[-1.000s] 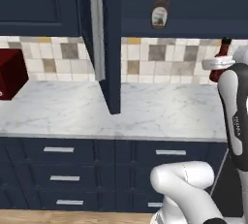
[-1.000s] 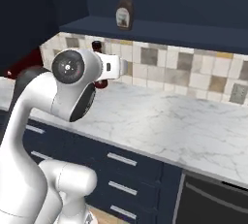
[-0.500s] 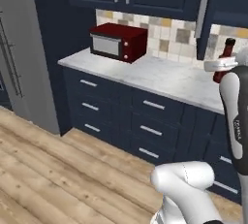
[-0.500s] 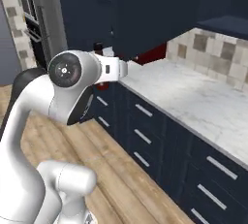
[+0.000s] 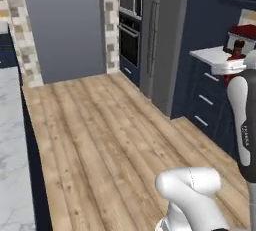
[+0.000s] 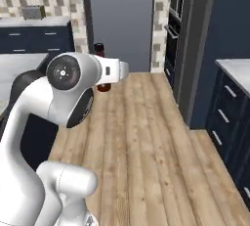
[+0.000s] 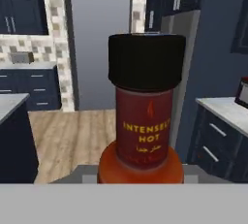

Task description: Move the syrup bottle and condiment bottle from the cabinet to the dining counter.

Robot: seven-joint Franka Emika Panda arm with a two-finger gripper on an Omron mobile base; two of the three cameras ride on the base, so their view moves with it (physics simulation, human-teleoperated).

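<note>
The condiment bottle (image 7: 143, 116) stands upright right in front of the hand camera, its wide black cap on top, a red label reading "INTENSELY HOT" on the reddish body, and its rounded orange-red base sinking out of sight at the bottom of that view. The fingertips themselves are hidden behind the bottle there, but the bottle rides with the hand, well clear of any desk, so the pincer (image 6: 102, 84) is closed on the condiment bottle. In the right base view the bottle's dark cap (image 6: 99, 48) pokes up just behind the white wrist and a bit of its reddish base shows under the wrist, against the wooden floor (image 6: 146, 142). In the left base view the same bottle (image 5: 238, 48) shows its cap and neck above the white hand at the right edge of the picture, with the arm's forearm below it. Around the robot lies an open stretch of plank floor. A tall built-in oven column (image 5: 131, 30) stands at the far end, beside a plain grey wall flanked by tiled strips. Navy drawer units (image 6: 229, 117) with short silver handles run along the right side, topped by a pale marble worktop (image 6: 235, 68). A white marble dining counter (image 5: 11, 145) with grey veins fills the left edge of the left base view, well apart from the bottle.
</note>
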